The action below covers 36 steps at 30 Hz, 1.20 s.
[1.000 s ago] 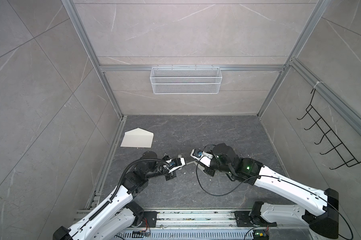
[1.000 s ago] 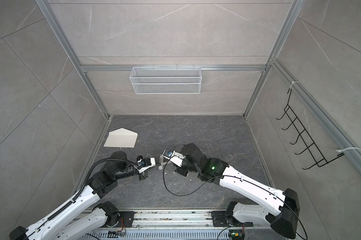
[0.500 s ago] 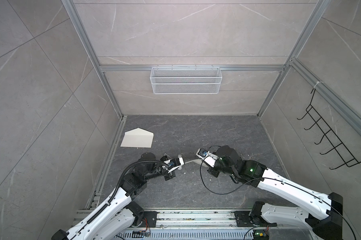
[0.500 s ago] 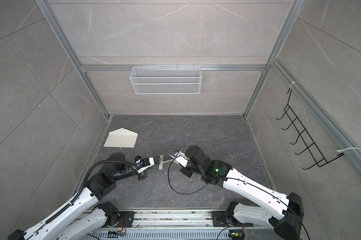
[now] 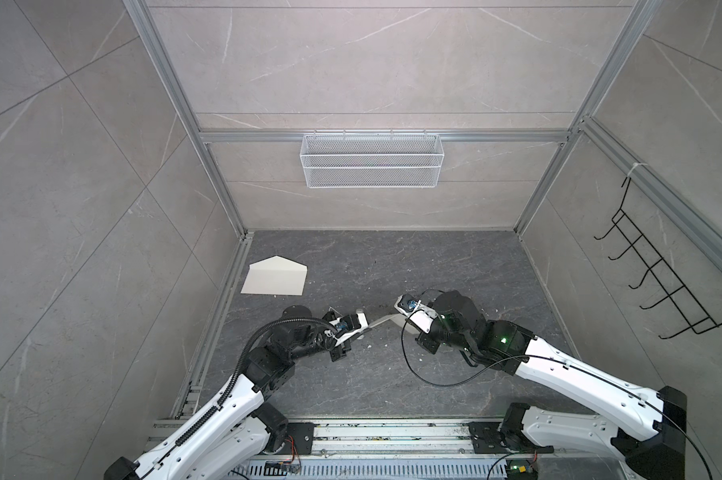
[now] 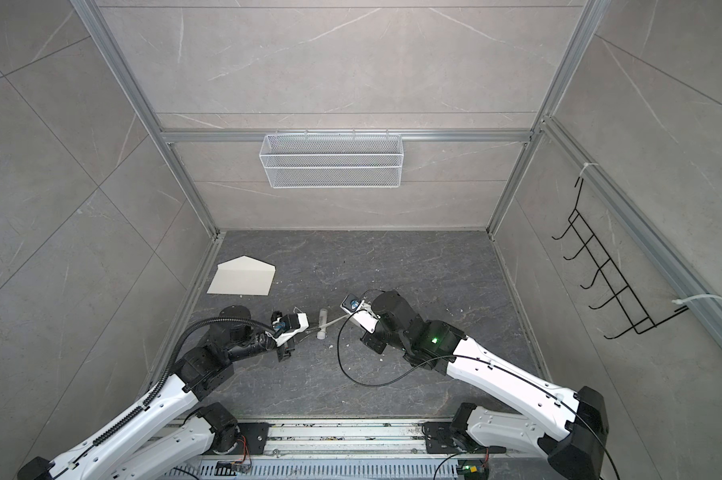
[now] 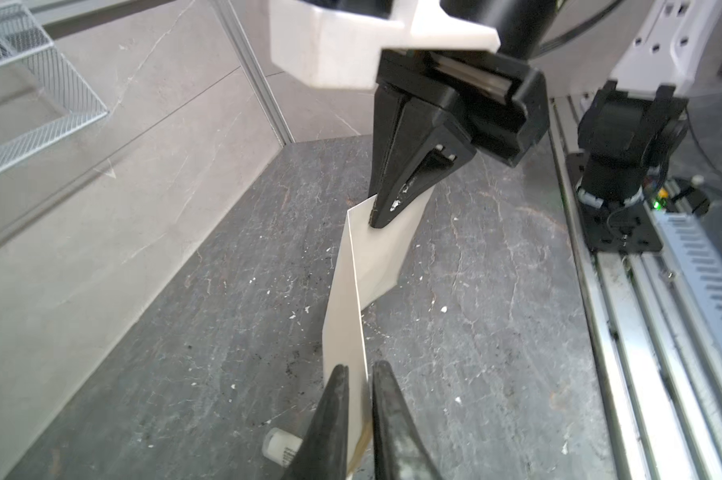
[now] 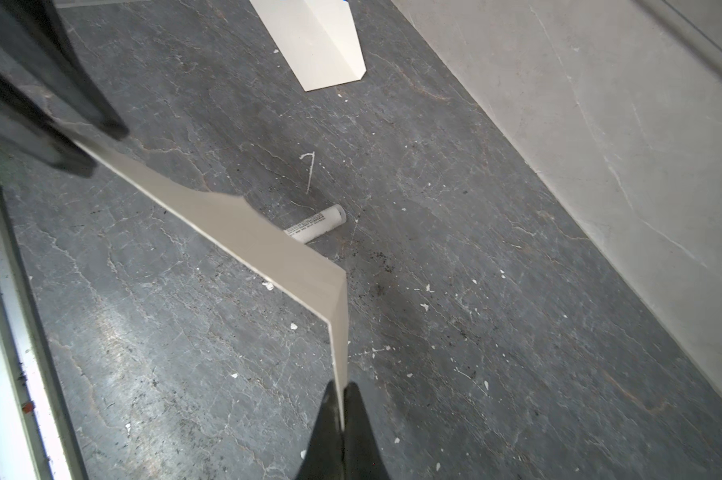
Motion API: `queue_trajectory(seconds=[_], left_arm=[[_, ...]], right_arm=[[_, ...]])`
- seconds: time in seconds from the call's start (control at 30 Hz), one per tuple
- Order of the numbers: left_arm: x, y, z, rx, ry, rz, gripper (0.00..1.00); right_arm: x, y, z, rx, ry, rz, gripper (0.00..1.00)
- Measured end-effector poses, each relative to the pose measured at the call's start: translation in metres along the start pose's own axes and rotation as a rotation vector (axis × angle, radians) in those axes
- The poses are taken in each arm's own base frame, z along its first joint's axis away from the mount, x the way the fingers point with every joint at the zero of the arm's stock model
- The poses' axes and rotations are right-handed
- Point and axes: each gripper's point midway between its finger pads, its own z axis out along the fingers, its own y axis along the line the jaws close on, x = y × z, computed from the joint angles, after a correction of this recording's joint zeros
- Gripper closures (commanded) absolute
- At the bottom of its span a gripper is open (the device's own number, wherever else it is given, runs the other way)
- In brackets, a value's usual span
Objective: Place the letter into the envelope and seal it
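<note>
- The letter (image 7: 347, 299) is held off the bench (image 5: 351, 395), cream side showing. In both top views its long axis is strung left to right across the lower middle.
- The right jaws are clamped together on its right-hand end.
- The left jaws stand slightly apart on either side of its left-hand end, and no pinch is seen there.
- The envelope (image 5: 276, 276) lies flat at the bench's upper left, flap pointing up the frame. It is well apart from the letter and nearer the left arm.
- Judged: the letter has to be carried up and left, and fed in at the flap side.
</note>
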Motion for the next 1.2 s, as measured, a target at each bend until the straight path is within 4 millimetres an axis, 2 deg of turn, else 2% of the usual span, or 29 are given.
queue_trajectory(seconds=[0.17,0.37,0.5,0.77,1.2], left_arm=[[-0.024,0.008,-0.016,-0.072,-0.081,-0.040,0.39],[-0.042,0.010,-0.029,-0.097,-0.145,-0.067,0.27],[-0.040,0.009,-0.025,-0.081,-0.139,-0.084,0.23],[-0.026,-0.001,-0.004,0.025,-0.103,-0.120,0.22],[-0.017,-0.014,0.013,0.141,-0.097,-0.129,0.25]], right_arm=[[0.009,-0.021,0.001,0.065,0.005,0.036,1.00],[0.003,-0.015,0.000,0.026,-0.030,0.020,1.00],[-0.001,-0.002,-0.005,-0.043,-0.089,-0.025,1.00],[-0.016,0.021,-0.018,-0.170,-0.203,-0.093,1.00],[-0.020,0.039,-0.015,-0.270,-0.228,-0.114,1.00]])
